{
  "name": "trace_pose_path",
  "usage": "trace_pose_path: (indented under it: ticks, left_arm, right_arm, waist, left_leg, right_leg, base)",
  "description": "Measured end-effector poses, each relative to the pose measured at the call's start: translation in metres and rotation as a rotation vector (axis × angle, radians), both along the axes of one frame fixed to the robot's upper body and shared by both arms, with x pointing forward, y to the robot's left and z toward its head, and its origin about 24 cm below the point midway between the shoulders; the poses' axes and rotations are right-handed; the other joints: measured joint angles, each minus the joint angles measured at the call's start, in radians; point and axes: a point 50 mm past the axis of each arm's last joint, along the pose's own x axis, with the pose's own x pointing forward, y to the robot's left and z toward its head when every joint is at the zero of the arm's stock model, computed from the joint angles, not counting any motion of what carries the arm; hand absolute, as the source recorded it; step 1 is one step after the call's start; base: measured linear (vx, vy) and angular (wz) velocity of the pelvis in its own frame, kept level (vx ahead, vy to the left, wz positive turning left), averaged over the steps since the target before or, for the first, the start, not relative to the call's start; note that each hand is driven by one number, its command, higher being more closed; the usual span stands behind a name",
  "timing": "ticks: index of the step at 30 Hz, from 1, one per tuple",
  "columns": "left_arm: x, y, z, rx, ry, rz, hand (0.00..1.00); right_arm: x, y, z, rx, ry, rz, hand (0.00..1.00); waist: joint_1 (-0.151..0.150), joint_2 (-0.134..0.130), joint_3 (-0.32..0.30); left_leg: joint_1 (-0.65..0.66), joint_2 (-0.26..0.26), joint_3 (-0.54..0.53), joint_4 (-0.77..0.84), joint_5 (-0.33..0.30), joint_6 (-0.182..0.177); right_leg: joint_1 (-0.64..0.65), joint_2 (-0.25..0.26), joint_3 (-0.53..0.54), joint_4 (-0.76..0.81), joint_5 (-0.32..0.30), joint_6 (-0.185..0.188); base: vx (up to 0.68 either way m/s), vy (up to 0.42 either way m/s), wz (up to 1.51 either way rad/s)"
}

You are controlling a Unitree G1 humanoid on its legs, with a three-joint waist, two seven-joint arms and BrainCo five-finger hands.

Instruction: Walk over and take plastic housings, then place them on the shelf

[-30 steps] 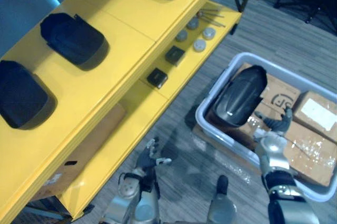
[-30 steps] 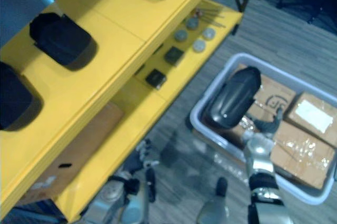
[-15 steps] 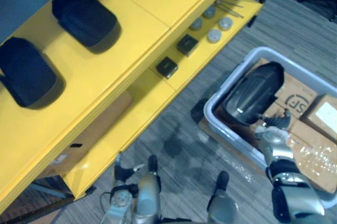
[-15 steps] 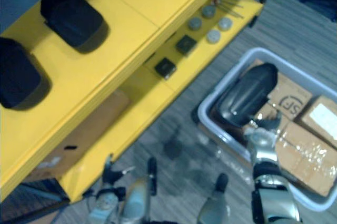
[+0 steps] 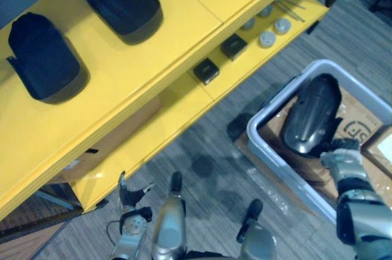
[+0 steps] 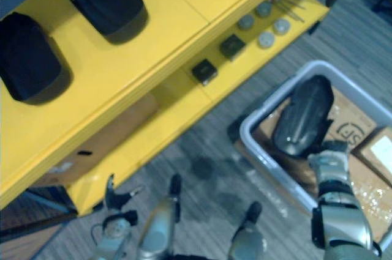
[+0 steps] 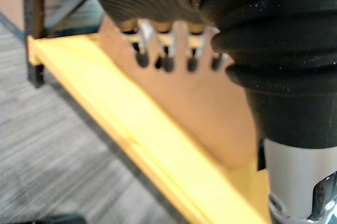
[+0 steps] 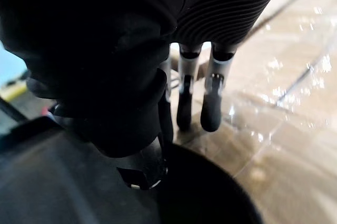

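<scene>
Right hand (image 5: 343, 158), fingers loose and straight, at black housing (image 5: 311, 113) edge in grey bin (image 5: 272, 161)

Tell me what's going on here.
The robot stands between a yellow shelf and a grey bin. Its right hand reaches, fingers straight, to the near end of a black plastic housing lying on cardboard boxes in the bin, not gripping it. The left hand hangs open, low beside the shelf. More housings sit on its top.
</scene>
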Motion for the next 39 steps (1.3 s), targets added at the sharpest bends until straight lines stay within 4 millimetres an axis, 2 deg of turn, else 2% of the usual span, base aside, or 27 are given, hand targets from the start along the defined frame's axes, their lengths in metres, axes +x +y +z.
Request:
trace_pose_path:
  ticks: [6, 11, 13, 17, 19, 20, 21, 23, 26, 29, 31, 34, 36, 39]
  left_arm:
    - [-0.002, -0.006, -0.001, -0.046, -0.023, -0.035, 0.00]
    - [0.003, -0.005, 0.009, -0.040, -0.094, -0.047, 0.00]
    - [0.008, -0.004, 0.019, -0.040, -0.151, -0.061, 0.00]
    - [0.025, -0.001, 0.039, -0.084, -0.246, -0.153, 0.00]
    - [0.033, 0.000, 0.046, -0.130, -0.273, -0.179, 0.00]
    - [0.040, 0.002, 0.052, -0.193, -0.303, -0.190, 0.00]
    - [0.044, 0.003, 0.055, -0.232, -0.321, -0.197, 0.00]
    - [0.050, 0.000, 0.059, -0.281, -0.336, -0.224, 0.00]
    - [0.059, -0.009, 0.069, -0.352, -0.380, -0.286, 0.00]
    - [0.069, -0.022, 0.074, -0.459, -0.391, -0.335, 0.00]
    - [0.069, -0.026, 0.071, -0.546, -0.379, -0.331, 0.00]
    - [0.068, -0.038, 0.062, -0.772, -0.326, -0.323, 0.00]
    - [0.065, -0.053, 0.052, -0.904, -0.249, -0.365, 0.00]
    - [0.065, -0.067, 0.048, -0.954, -0.193, -0.397, 0.00]
  right_arm:
    - [-0.006, -0.008, 0.002, -0.083, 0.036, -0.022, 1.00]
    - [-0.003, -0.006, 0.015, -0.303, -0.063, 0.037, 1.00]
    - [0.002, 0.002, 0.024, -0.400, -0.118, 0.104, 1.00]
    - [0.008, 0.041, 0.035, -0.567, -0.267, 0.312, 1.00]
    - [0.006, 0.057, 0.032, -0.583, -0.316, 0.373, 1.00]
    - [0.003, 0.070, 0.026, -0.583, -0.346, 0.399, 1.00]
    - [0.000, 0.079, 0.020, -0.571, -0.366, 0.408, 1.00]
    - [-0.006, 0.090, 0.016, -0.605, -0.388, 0.435, 1.00]
    - [-0.005, 0.107, 0.026, -0.674, -0.470, 0.484, 1.00]
    - [-0.004, 0.121, 0.031, -0.701, -0.524, 0.516, 1.00]
    - [-0.004, 0.129, 0.032, -0.701, -0.553, 0.526, 1.00]
    - [-0.005, 0.135, 0.033, -0.729, -0.577, 0.557, 1.00]
    - [-0.008, 0.137, 0.033, -0.725, -0.587, 0.572, 1.00]
    - [-0.009, 0.138, 0.029, -0.706, -0.567, 0.598, 1.00]
  waist:
    - [0.017, 0.000, 0.000]
    - [0.012, -0.002, 0.002]
    - [0.000, -0.010, 0.007]
    - [-0.050, -0.046, -0.007]
    - [-0.076, -0.066, -0.018]
    - [-0.090, -0.092, -0.037]
    - [-0.091, -0.112, -0.059]
    - [-0.097, -0.125, -0.103]
    - [-0.101, -0.124, -0.150]
    - [-0.109, -0.120, -0.197]
    - [-0.116, -0.119, -0.219]
    - [-0.124, -0.113, -0.265]
    - [-0.138, -0.112, -0.300]
    - [-0.153, -0.121, -0.320]
  left_leg:
    - [0.001, -0.004, -0.006, -0.014, 0.008, 0.001]
    - [0.041, -0.009, 0.003, -0.074, 0.035, 0.002]
    - [0.067, -0.003, 0.017, -0.115, 0.053, 0.000]
    - [0.110, 0.005, 0.056, -0.166, 0.069, -0.004]
    - [0.120, 0.006, 0.061, -0.176, 0.069, -0.004]
    - [0.129, 0.007, 0.073, -0.179, 0.069, -0.004]
    - [0.147, 0.008, 0.085, -0.187, 0.069, -0.004]
    - [0.156, 0.009, 0.093, -0.193, 0.068, -0.005]
    - [0.178, 0.008, 0.115, -0.193, 0.066, -0.005]
    - [0.196, 0.008, 0.118, -0.195, 0.058, -0.007]
    - [0.209, 0.010, 0.129, -0.203, 0.054, -0.010]
    - [0.236, 0.014, 0.161, -0.217, 0.047, -0.016]
    - [0.247, 0.019, 0.167, -0.216, 0.047, -0.018]
    - [0.263, 0.020, 0.174, -0.213, 0.050, -0.015]
  right_leg:
    - [0.002, -0.004, -0.017, 0.005, -0.005, 0.004]
    - [0.003, -0.012, -0.014, 0.021, -0.018, 0.005]
    - [0.001, -0.009, -0.005, 0.019, -0.019, 0.004]
    - [-0.002, -0.001, 0.035, 0.009, -0.017, 0.004]
    - [0.000, -0.001, 0.040, 0.005, -0.016, 0.005]
    - [0.000, -0.001, 0.050, 0.003, -0.015, 0.005]
    - [0.001, -0.001, 0.066, -0.001, -0.014, 0.006]
    - [0.004, 0.000, 0.068, -0.014, 0.001, 0.007]
    - [0.022, 0.002, 0.068, -0.047, 0.032, 0.003]
    - [0.036, 0.003, 0.069, -0.061, 0.033, 0.003]
    - [0.038, 0.004, 0.073, -0.066, 0.032, 0.002]
    - [0.037, 0.006, 0.095, -0.068, 0.023, -0.006]
    - [0.041, 0.009, 0.098, -0.069, 0.028, -0.006]
    - [0.069, 0.013, 0.100, -0.103, 0.059, 0.002]
  base:
    - [0.02, 0.008, 0.06]
    - [0.00, 0.000, -0.01]
    - [0.01, -0.024, -0.16]
    - [0.04, -0.027, -0.25]
    - [0.06, -0.023, -0.17]
    - [0.05, -0.019, -0.30]
    - [0.05, -0.021, -0.33]
    - [0.03, -0.015, -0.23]
    - [-0.01, -0.003, -0.21]
    - [-0.09, -0.007, -0.10]
    - [-0.10, -0.008, -0.21]
    - [-0.08, -0.006, -0.30]
    - [-0.02, -0.009, -0.12]
    - [0.02, -0.001, -0.05]
